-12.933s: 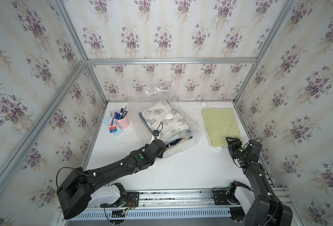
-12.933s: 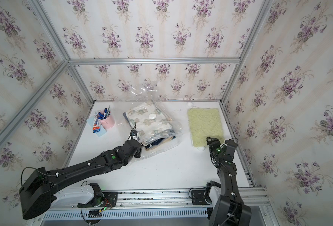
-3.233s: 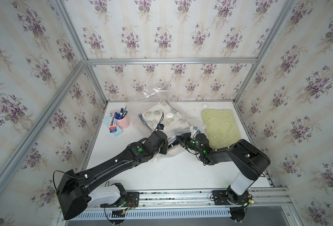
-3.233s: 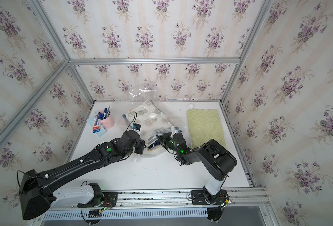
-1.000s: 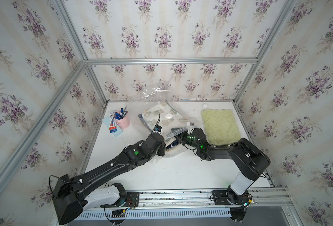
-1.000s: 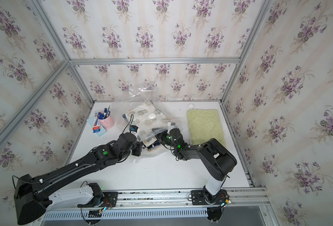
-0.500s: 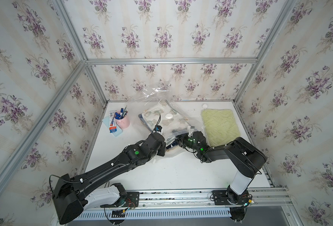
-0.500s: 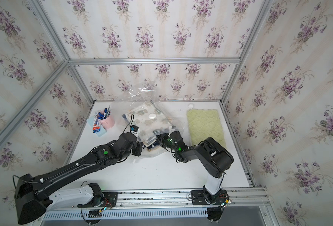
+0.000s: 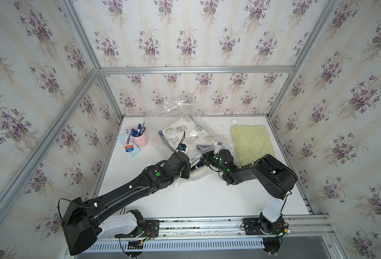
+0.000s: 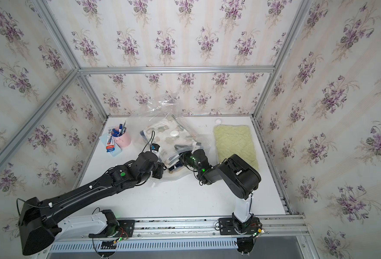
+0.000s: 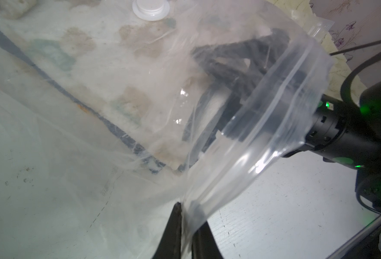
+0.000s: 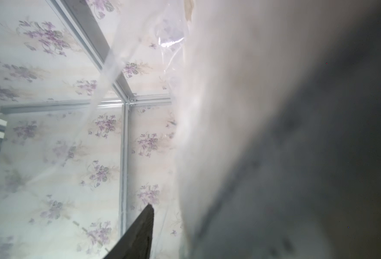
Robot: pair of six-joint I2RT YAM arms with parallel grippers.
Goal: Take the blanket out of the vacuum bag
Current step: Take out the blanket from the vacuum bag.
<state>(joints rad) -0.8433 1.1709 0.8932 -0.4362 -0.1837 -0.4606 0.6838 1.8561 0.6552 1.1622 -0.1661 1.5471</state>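
You work inside an enclosure whose walls carry pale striped wallpaper printed with purple flower sprigs, joined at every corner by aluminium profiles, above an evenly lit white tabletop bounded by a metal rail along its near edge.

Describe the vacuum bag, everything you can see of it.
The vacuum bag is clear, crinkly plastic with a round white valve, lying on the table, far end crumpled upward. A patterned blanket is inside. The left gripper pinches its mouth edge; the right gripper reaches inside, jaws apart.
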